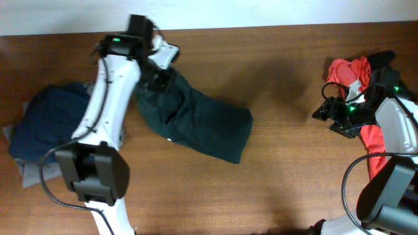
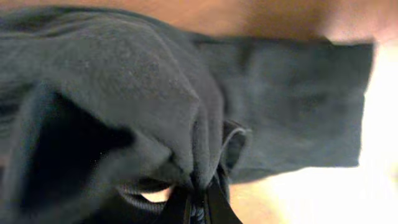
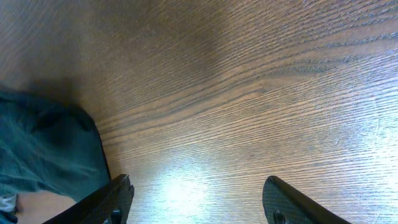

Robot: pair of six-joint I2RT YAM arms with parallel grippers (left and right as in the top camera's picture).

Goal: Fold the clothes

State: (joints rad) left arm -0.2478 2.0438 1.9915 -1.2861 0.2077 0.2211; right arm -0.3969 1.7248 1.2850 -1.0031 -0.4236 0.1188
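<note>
Now | left claw is pinching the dark green shirt by a bunched edge | right claw is gaping, empty | risk: the bunch may be slipping loose on lifting.

White-shelled left arm, black joint housings, green status lights, black cables, right arm seemingly alike, black right gripper.

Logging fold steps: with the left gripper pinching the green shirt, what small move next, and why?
Probably lift the left gripper slightly and draw the pinched edge over the dark green shirt: its jaws are shut on bunched fabric; the right gripper hangs open.
</note>
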